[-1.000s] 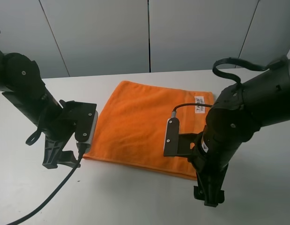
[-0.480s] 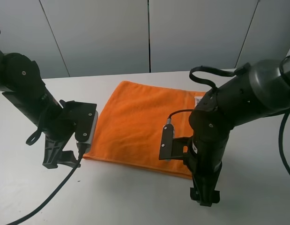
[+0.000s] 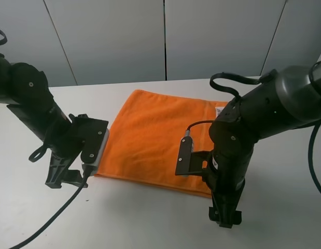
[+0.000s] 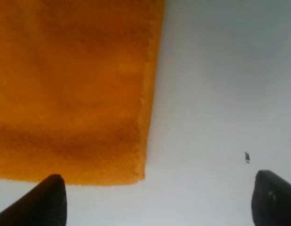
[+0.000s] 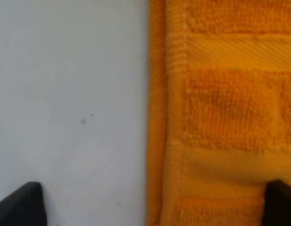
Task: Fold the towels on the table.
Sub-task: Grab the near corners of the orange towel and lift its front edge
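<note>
Orange terry towel (image 3: 150, 129) lies flat on the white table (image 3: 150, 228), spread across its middle. Left gripper (image 4: 160, 201) hangs with its jaws wide apart and holds nothing, one fingertip over the towel's near left corner and the other over bare table. Right gripper (image 5: 151, 203) is likewise spread wide and empty, straddling the towel's hemmed edge by the near right corner, where a woven band (image 5: 234, 49) shows. Whether either touches the cloth I cannot tell. Grey wall panels (image 3: 113, 36) stand behind.
</note>
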Robot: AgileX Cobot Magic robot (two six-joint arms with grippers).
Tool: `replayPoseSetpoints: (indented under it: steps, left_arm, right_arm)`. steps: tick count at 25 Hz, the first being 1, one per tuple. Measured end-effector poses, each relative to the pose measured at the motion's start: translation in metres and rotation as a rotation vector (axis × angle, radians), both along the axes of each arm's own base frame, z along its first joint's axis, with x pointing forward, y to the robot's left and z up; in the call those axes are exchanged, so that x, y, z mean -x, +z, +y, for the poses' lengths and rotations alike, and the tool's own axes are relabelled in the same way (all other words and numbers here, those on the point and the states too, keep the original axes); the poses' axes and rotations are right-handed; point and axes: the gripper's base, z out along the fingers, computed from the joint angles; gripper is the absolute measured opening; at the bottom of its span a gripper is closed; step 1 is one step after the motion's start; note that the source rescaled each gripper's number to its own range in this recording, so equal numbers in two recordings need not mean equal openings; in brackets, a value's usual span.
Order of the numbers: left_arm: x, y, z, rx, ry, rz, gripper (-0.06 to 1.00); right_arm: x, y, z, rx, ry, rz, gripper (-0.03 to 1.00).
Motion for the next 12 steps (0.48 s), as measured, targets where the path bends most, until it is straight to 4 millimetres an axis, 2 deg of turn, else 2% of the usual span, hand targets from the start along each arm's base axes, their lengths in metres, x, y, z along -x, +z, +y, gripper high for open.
replayPoseSetpoints:
  steps: [5, 12]
  left_arm:
    - [0.001, -0.016, -0.005, -0.042, -0.078, 0.014, 1.00]
    - [-0.006, -0.016, -0.008, -0.027, -0.089, -0.066, 1.00]
  right_arm:
    - [0.000, 0.000, 0.000, -0.001, 0.000, -0.001, 1.00]
    - [0.000, 0.000, 0.000, -0.004, -0.001, -0.002, 1.00]
